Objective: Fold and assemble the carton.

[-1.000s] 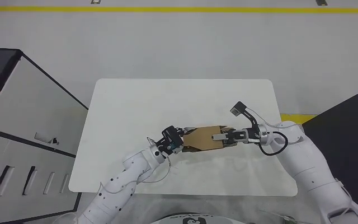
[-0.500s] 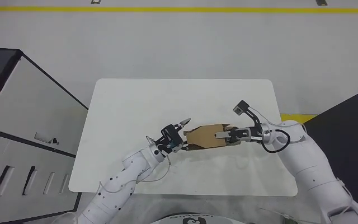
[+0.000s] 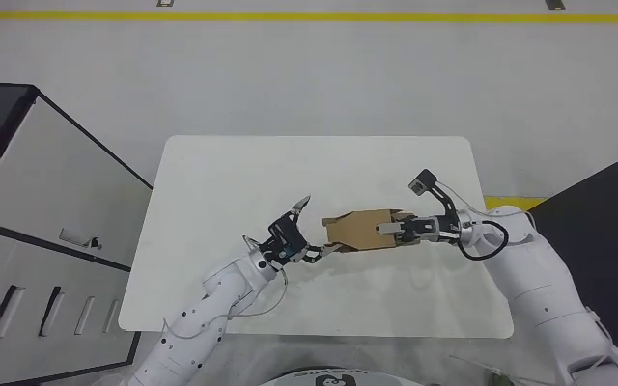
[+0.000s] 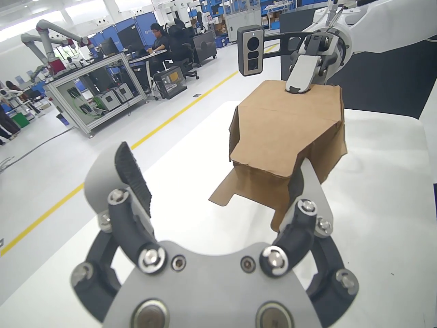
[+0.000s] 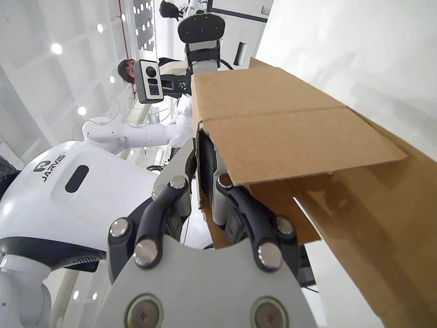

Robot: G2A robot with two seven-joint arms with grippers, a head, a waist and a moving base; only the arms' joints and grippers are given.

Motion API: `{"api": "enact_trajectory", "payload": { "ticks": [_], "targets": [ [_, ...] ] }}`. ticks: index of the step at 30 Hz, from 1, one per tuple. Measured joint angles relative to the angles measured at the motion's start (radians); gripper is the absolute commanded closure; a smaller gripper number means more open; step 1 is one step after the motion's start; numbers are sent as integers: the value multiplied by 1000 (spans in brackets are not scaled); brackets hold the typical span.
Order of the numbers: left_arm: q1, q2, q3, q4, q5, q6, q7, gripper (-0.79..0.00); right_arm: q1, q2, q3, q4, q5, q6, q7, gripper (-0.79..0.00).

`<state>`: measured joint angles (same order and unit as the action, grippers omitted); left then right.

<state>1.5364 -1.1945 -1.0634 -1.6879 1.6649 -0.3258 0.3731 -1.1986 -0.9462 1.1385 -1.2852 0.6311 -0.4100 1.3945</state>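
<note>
Pinching one end wall of the carton [image 3: 359, 230], the right claw [image 3: 388, 232] holds it near the middle of the table [image 3: 241, 174], partly opened, its end flaps loose. The left claw [image 3: 320, 225] is spread wide at the opposite end, one finger [image 4: 304, 186] just beside a loose flap. My worry: a sideways push there could twist the carton out of that thin pinch, or crumple the flap

- Top cam: we look down on the white table [image 3: 193, 174] from above the arms, well back.
- Left wrist cam: we sit right behind the left gripper [image 4: 215, 162], facing the carton [image 4: 286, 127] close up.
- Right wrist cam: we hug the right gripper [image 5: 205, 162], facing the carton's other end; all three views share it.
</note>
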Motion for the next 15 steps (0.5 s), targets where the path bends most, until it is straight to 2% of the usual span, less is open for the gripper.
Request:
{"api": "enact_trajectory", "payload": {
  "ticks": [15],
  "targets": [
    [34,7,-28,-16,-10,44,-1,-785,-36,10,25,-41,31,31,47,0]
  ]
}}
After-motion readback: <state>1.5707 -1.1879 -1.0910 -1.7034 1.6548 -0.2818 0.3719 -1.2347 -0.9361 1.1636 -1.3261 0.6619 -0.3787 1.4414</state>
